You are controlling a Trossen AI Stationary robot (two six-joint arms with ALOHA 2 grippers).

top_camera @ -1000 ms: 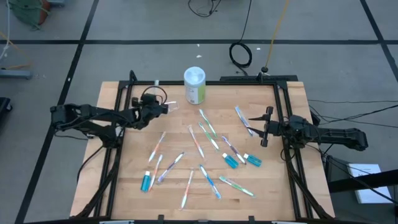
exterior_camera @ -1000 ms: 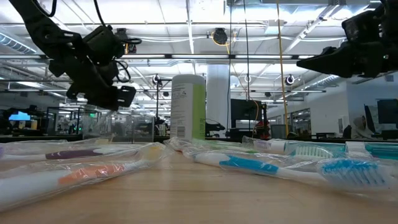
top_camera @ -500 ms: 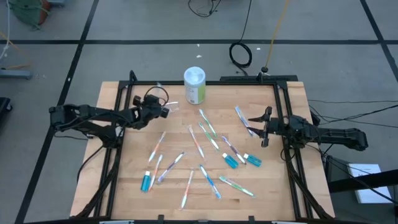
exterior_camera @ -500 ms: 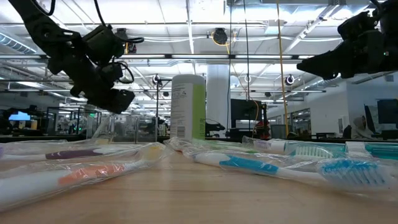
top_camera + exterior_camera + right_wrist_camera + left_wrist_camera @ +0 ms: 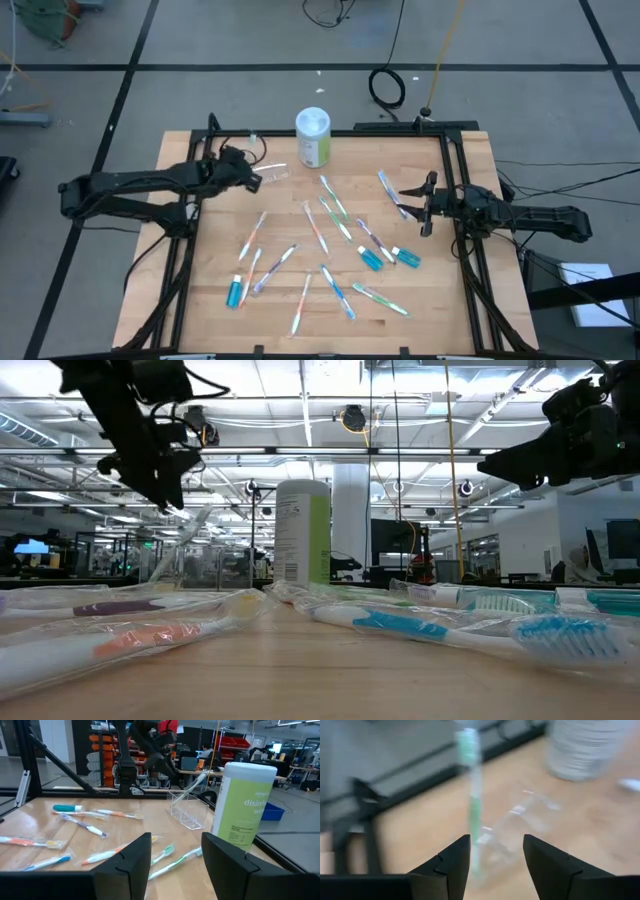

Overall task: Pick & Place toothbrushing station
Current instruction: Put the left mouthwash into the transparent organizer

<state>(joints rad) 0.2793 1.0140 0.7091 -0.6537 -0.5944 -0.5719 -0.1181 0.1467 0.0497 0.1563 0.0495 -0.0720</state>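
The small clear cup (image 5: 275,172) stands on the table at the far left, next to the canister. One toothbrush (image 5: 472,795) with a green and white handle stands in it head up, its lower end inside the cup (image 5: 189,809) and its shaft leaning on the rim. My left gripper (image 5: 252,180) hangs open just above and to the left of the cup (image 5: 520,825), touching nothing. My right gripper (image 5: 415,205) waits open at the table's right side, with nothing between its fingers. Several more toothbrushes (image 5: 320,230) lie flat across the middle of the table.
A white and green wipes canister (image 5: 313,137) stands upright at the far middle, close to the cup. Small blue tubes lie at the near left (image 5: 235,292) and right of centre (image 5: 372,260), (image 5: 408,257). Black frame rails (image 5: 190,230) run along both table sides.
My left gripper has opened and let go of the toothbrush, then risen and drawn back toward the table's left edge, tipping more steeply downward. The toothbrush has stayed in the cup, leaning on its rim. My right gripper has kept its place.
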